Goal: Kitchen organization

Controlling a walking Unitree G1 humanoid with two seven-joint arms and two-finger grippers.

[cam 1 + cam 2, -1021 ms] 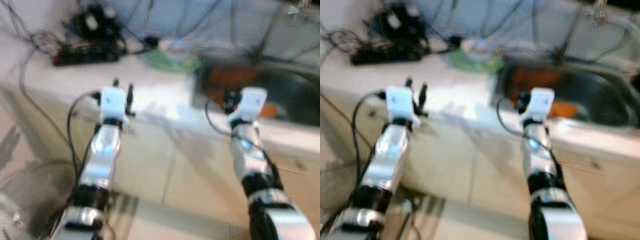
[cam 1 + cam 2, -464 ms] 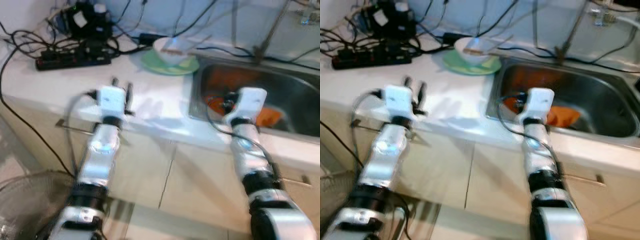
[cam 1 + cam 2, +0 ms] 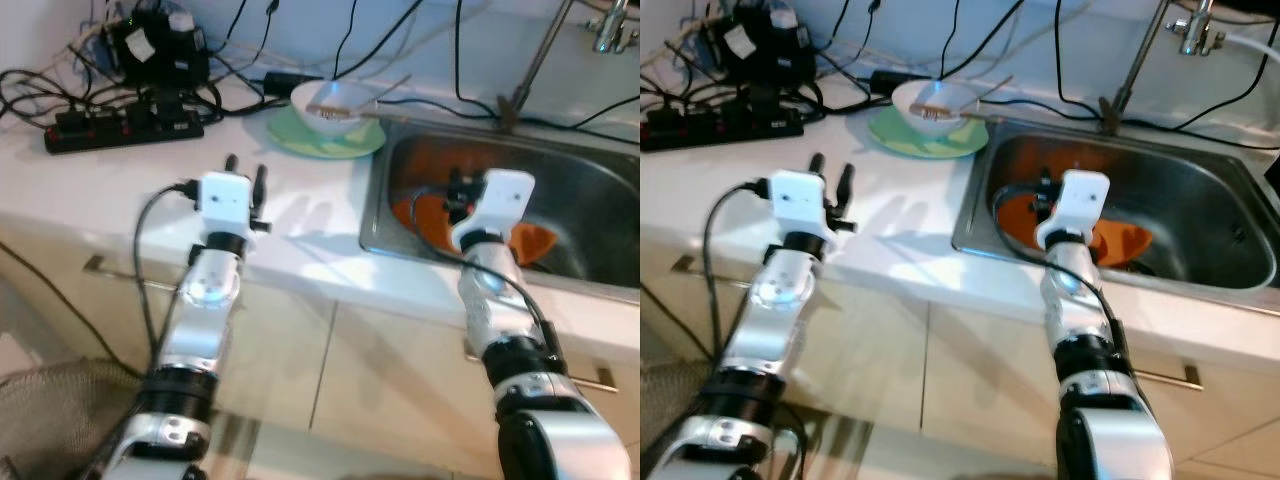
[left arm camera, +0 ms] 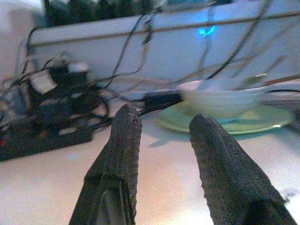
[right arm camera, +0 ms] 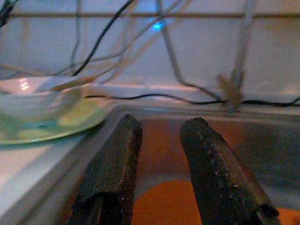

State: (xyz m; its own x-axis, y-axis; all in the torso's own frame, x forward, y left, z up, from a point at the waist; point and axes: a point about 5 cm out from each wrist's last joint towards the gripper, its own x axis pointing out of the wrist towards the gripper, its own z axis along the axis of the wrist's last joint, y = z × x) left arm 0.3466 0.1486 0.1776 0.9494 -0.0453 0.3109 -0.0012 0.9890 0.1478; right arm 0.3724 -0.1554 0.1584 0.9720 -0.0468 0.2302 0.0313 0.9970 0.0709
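1. As the camera steadied from the blur a second ago, counter [image 3: 300,225] and sink [image 3: 590,215] sat closer and sharper: approach was still going on, nothing gripped.
2. Left gripper [image 3: 245,175], fingers apart and empty, hovered over the counter at centre left.
3. Right gripper [image 5: 157,159], fingers apart and empty, was over the sink's near edge, above orange dishes [image 3: 1120,240].
4. Bowl [image 3: 335,100] sat on green plate [image 3: 325,140], upper centre.
5. Power strip [image 3: 120,125] and cables [image 3: 40,85] cluttered upper left; faucet [image 3: 1195,25] stood upper right.
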